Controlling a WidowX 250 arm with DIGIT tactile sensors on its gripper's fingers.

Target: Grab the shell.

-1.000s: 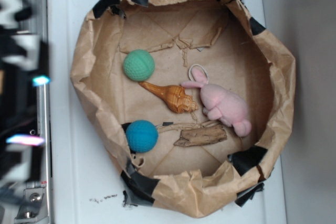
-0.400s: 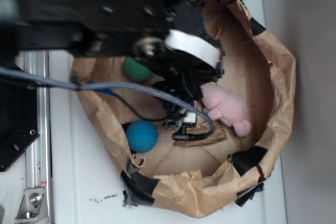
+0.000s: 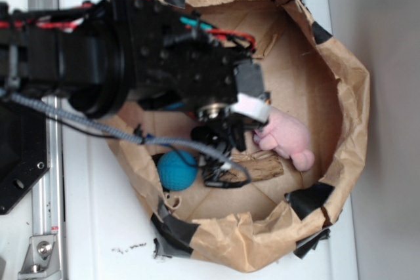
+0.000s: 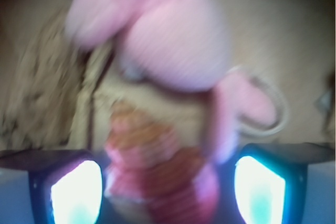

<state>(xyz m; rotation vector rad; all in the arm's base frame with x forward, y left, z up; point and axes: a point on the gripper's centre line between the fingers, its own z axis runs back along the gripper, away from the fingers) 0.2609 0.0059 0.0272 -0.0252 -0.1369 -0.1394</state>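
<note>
The claw (image 4: 163, 187) is seen wide open in the wrist view, with one glowing fingertip (image 4: 76, 192) low on the left and the other low on the right. Nothing is held yet. The shell (image 4: 157, 166) is seen lying right between the two fingertips, orange and ridged, though the picture is very blurry. Whether the shell is touched by the fingertips cannot be told.

The job is judged to be about halfway done. The claw is placed around the shell, but it is not yet closed, and the shell is not yet lifted.

In the wrist view the pink bunny (image 4: 168, 40) is seen just past the shell, very near it, so it might get pinched too. The driftwood (image 4: 47, 93) is seen off to the left side.

In the outside view the shell is hidden under the black arm (image 3: 131, 50). More is shown there, though: the brown paper bowl (image 3: 341, 83) on the white table (image 3: 98, 227), the blue ball (image 3: 177, 170) beside the driftwood (image 3: 259, 165), and the bunny (image 3: 289, 137) next to the claw (image 3: 226, 136).
</note>
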